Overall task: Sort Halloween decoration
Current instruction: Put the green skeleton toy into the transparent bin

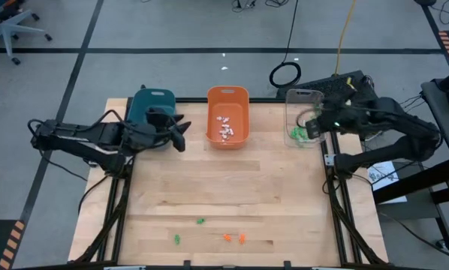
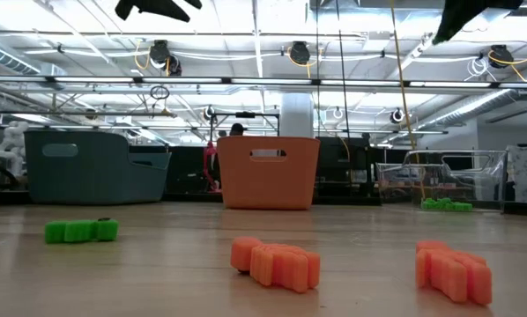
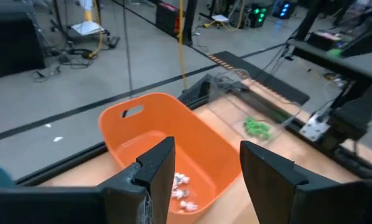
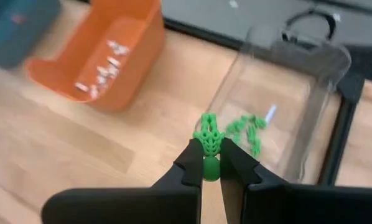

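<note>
Three bins stood in a row along the far edge of the wooden table (image 1: 232, 187). Teal bin (image 1: 151, 105) at the left end: contents hidden by the left arm. Orange bin (image 1: 227, 115) in the middle: held a small cluster of white trinkets (image 1: 225, 127). Clear bin (image 1: 302, 116) at the right end: held a heap of green trinkets (image 1: 297, 133).

Left gripper (image 3: 206, 171) hovered between the teal and orange bins, fingers spread apart with nothing between them. Right gripper (image 4: 211, 163) hung above the near rim of the clear bin, fingers clamped on a single green trinket (image 4: 209, 140), which stuck out beyond the fingertips.

Remaining loose pieces lay near the front edge of the table, well apart from the bins: two green pieces (image 1: 200, 221) to the left, two orange pieces (image 1: 235, 238) just beside each other to the right.
</note>
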`<action>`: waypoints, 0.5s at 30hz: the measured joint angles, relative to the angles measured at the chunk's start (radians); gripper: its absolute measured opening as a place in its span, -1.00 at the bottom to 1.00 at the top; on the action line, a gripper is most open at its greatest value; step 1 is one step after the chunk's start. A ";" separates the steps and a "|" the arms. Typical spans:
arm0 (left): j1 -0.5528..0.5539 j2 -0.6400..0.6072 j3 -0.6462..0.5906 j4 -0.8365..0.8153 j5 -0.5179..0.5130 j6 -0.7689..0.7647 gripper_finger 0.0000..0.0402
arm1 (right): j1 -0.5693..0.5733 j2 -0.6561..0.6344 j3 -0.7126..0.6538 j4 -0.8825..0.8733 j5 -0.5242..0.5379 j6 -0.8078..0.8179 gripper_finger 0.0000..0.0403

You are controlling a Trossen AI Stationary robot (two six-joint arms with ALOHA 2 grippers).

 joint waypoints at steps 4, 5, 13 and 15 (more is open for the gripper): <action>0.012 0.000 0.000 0.038 0.057 0.000 -0.10 | -0.136 0.048 -0.001 -0.001 -0.058 -0.076 -0.96; 0.012 0.000 0.000 0.043 0.065 0.000 -0.10 | -0.169 0.061 -0.001 -0.002 -0.064 -0.105 -0.96; 0.012 0.000 0.000 0.047 0.131 0.000 -0.10 | -0.406 0.181 -0.001 0.071 -0.084 -0.327 -0.96; 0.012 0.000 0.000 0.047 0.148 -0.001 -0.10 | -0.454 0.212 -0.001 0.106 -0.110 -0.377 -0.96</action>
